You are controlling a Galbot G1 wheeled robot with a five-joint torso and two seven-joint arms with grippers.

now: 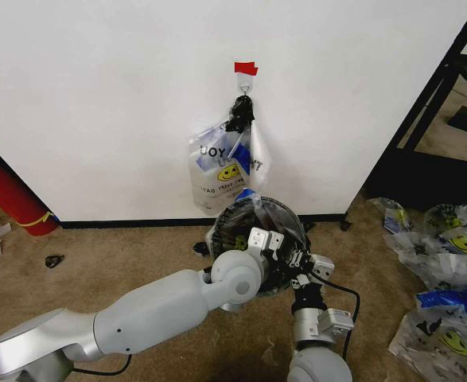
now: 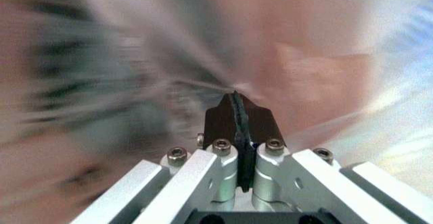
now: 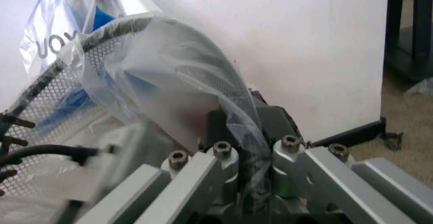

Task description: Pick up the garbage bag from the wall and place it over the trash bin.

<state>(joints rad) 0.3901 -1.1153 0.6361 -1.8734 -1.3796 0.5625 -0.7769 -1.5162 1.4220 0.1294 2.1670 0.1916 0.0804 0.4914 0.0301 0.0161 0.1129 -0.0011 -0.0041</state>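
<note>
Stretching garbage bag (image 3: 182, 62) over trash bin (image 1: 285, 219), lower centre.
L gripper (image 2: 238, 100) & R gripper (image 3: 249, 120) both pinch its film.

Our left gripper (image 2: 238, 113) pinches clear film, yet everything beyond its pads in the left wrist view is smeared, so we cannot name what lies there. In the head view our own left arm (image 1: 153, 306) and both wrists cover the near half of the trash bin (image 1: 277, 215), hiding its base. We cannot tell how far the garbage bag (image 3: 182, 77) reaches around the rim. The print on the bunch of bags (image 1: 227, 169) on the wall is crumpled and only partly legible. The red cylinder (image 1: 6, 191) is cut off by the left edge.
</note>
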